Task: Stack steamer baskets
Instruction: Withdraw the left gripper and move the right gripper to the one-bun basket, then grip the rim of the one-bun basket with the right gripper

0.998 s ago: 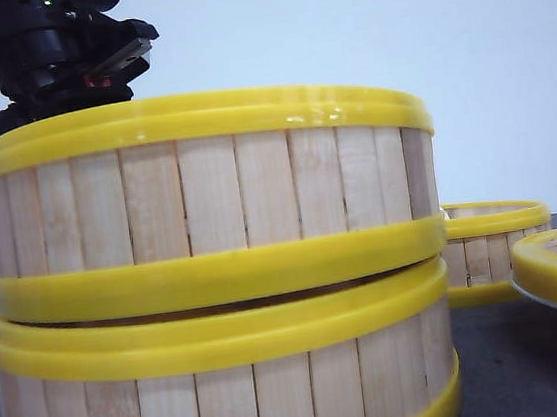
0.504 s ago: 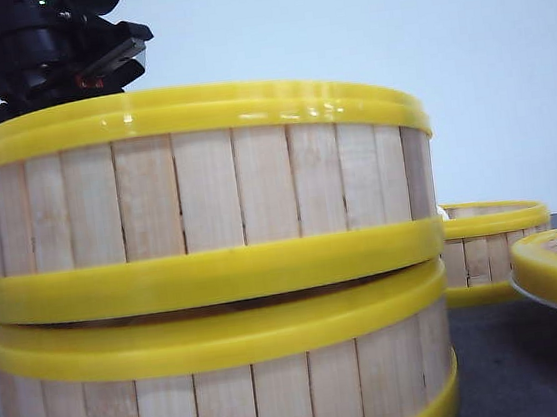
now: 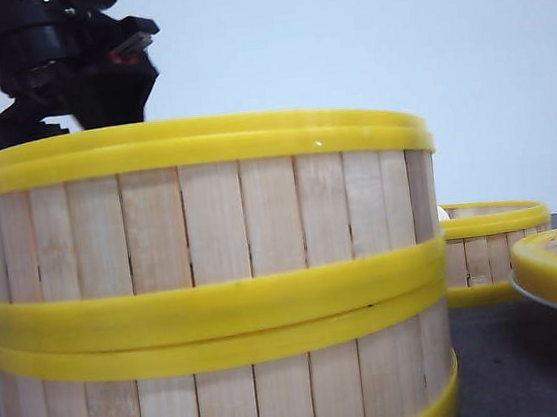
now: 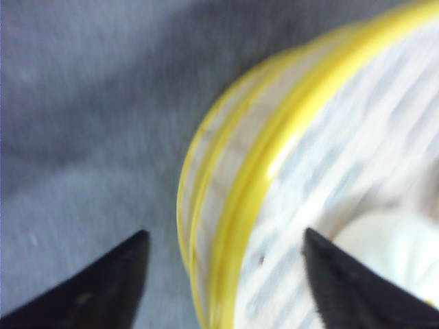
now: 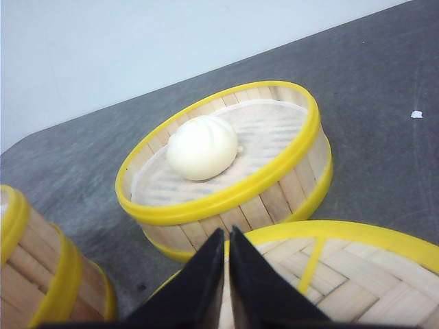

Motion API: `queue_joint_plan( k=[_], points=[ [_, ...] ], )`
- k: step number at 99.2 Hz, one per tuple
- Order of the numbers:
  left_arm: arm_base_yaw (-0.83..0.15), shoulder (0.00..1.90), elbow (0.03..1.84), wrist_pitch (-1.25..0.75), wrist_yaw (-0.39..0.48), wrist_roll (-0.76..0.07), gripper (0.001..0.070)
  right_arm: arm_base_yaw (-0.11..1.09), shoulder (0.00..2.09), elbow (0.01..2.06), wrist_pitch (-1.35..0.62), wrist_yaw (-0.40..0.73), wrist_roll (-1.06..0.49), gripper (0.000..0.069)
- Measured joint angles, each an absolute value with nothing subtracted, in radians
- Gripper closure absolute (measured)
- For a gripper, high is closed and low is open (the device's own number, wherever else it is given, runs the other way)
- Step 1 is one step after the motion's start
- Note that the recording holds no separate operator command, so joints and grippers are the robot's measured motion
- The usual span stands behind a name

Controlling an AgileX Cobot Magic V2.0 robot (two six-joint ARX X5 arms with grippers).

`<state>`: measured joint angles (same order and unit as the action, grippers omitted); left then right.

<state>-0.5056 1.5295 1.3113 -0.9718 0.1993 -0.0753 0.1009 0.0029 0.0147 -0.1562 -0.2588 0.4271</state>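
Stack: upper steamer basket is sitting squarely on the lower steamer basket, rims touching, at the counter's near edge
Left hand: fingers are spreading wide, straddling the upper basket's rim, touching nothing
Right hand: fingers are pressing together, empty, hovering over a woven basket lid
Third steamer basket: is sitting apart, holding a white bun
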Motion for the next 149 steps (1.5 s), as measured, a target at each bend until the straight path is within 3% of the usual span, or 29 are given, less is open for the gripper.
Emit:
queue_joint_plan(
  k=[12, 29, 43, 54, 59, 72, 83, 95, 107, 149],
  points=[
    [-0.504, 1.399, 1.311, -0.859, 0.201, -0.122, 0.0014, 0.101, 0.003, 0.015, -0.157, -0.259, 0.427, 0.0681],
    [-0.505, 1.122, 1.311, -0.700, 0.178, -0.162, 0.0017, 0.101, 0.003, 0.022, -0.168, -0.237, 0.451, 0.0681],
    [-0.505, 0.864, 1.314, -0.591, 0.083, -0.160, 0.0017, 0.100, 0.094, 0.152, -0.183, -0.135, 0.494, 0.0681],
    [-0.505, 0.712, 1.318, -0.587, -0.022, -0.141, 0.0017, 0.098, 0.282, 0.344, -0.172, -0.131, 0.481, 0.0671],
    [-0.506, 0.664, 1.324, -0.591, -0.077, -0.125, 0.0017, 0.098, 0.408, 0.445, -0.189, -0.144, 0.455, 0.0608],
    [-0.505, 0.624, 1.325, -0.643, -0.185, -0.080, 0.0017, 0.098, 0.793, 0.767, -0.384, -0.157, 0.381, 0.0297],
    [-0.505, 0.621, 1.317, -0.717, -0.203, -0.059, 0.0017, 0.098, 1.133, 1.074, -0.606, -0.157, 0.308, 0.0218],
    [-0.505, 0.617, 1.317, -0.807, -0.204, -0.058, 0.0017, 0.098, 1.458, 1.362, -0.838, -0.156, 0.253, 0.0204],
    [-0.505, 0.605, 1.316, -0.844, -0.204, -0.068, 0.0017, 0.098, 1.673, 1.523, -0.932, -0.157, 0.235, 0.0204],
    [-0.505, 0.572, 1.316, -0.840, -0.204, -0.068, 0.0017, 0.098, 1.884, 1.543, -1.043, -0.078, 0.235, 0.0306]
  ],
)
